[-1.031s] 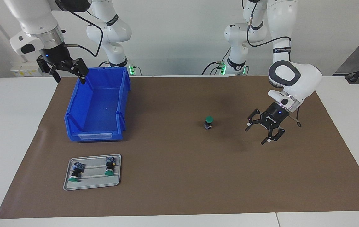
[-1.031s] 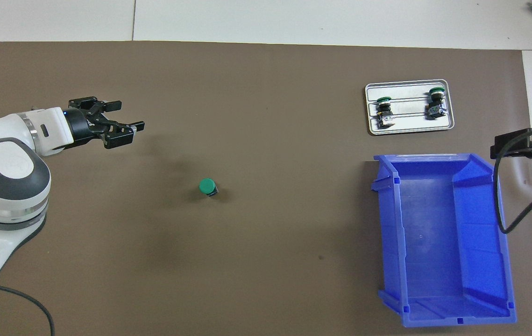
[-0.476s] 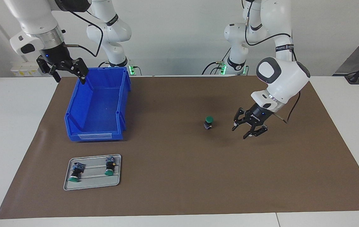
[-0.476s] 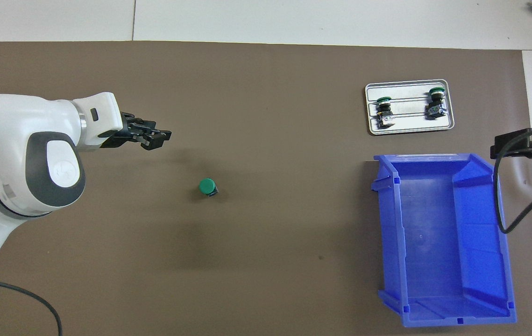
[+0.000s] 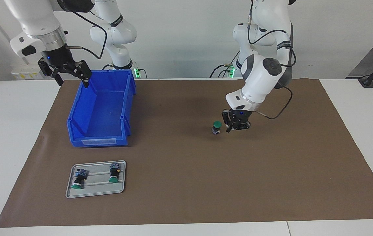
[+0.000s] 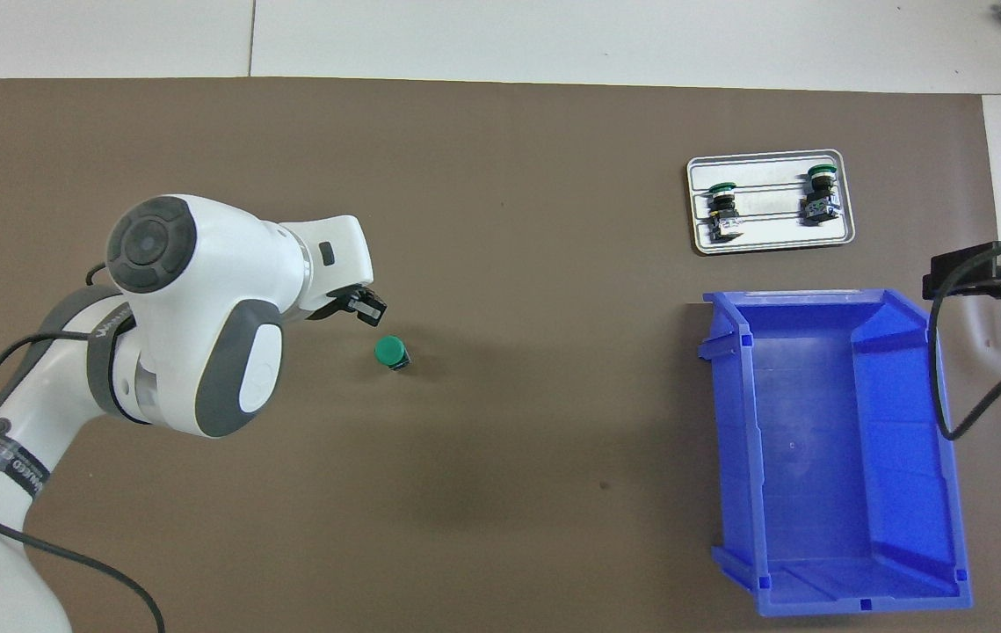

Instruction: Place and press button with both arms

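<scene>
I see the button [image 5: 217, 127] standing upright on the brown mat [image 5: 186, 203], near the middle of the table. Its long axis is vertical: the green cap faces up and the terminal block sits on the mat. Nothing holds it.

The left gripper [image 5: 228, 130] is low over the mat just beside the button, on the side toward the left arm's end of the table. Its fingertips are pressed together, with nothing between them. I see a small gap between it and the button; they are not touching. In the overhead view, the left gripper [image 6: 370, 309] shows only as a dark tip under the arm's white wrist, close to the green cap [image 6: 389, 350].

The right gripper [image 5: 71, 74] hangs above the rim of the blue bin [image 5: 75, 131] at the corner farthest from the robots, at the right arm's end. Its jaws are spread and carry nothing. That arm waits.

A grey tray [image 5: 121, 188] lies farther from the robots than the bin. Two more buttons [image 5: 76, 181] lie on their sides in it, caps pointing away from the robots.
</scene>
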You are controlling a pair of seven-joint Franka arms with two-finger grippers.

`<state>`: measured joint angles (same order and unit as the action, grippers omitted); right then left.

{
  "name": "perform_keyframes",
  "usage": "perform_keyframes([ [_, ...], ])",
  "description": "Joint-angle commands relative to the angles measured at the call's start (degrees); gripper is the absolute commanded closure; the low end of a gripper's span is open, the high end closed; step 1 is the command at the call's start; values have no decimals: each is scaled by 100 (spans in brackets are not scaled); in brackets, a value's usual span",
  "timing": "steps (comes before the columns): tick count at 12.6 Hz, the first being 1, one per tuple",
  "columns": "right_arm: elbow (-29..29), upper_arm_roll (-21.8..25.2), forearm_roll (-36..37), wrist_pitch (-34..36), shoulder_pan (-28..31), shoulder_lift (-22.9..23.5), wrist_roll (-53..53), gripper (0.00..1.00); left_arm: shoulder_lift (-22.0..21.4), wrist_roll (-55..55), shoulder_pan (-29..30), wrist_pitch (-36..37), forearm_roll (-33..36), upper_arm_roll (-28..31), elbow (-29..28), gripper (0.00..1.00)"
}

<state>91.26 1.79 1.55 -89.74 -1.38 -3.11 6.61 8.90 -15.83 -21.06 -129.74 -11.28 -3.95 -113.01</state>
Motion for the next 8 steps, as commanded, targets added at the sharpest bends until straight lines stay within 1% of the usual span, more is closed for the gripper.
perform_keyframes([
  [1, 68, -30, -5, 10, 59, -67, 33, 0, -432, 256, -336, 28, 267, 105, -659, 100],
  [3, 77, -30, -14, 1, 59, -67, 33, 0, -564, 265, -459, -34, 337, 105, -1037, 100],
  [5, 77, -30, -14, 1, 59, -67, 33, 0, -539, 326, -531, -139, 346, 105, -1170, 100],
  [7, 77, -30, -14, 10, 59, -67, 33, 0, -451, 326, -583, -489, 346, 105, -1284, 100],
  [8, 77, -30, -14, 1, 59, -67, 33, 0, -442, 318, -583, -535, 372, 105, -1320, 100],
])
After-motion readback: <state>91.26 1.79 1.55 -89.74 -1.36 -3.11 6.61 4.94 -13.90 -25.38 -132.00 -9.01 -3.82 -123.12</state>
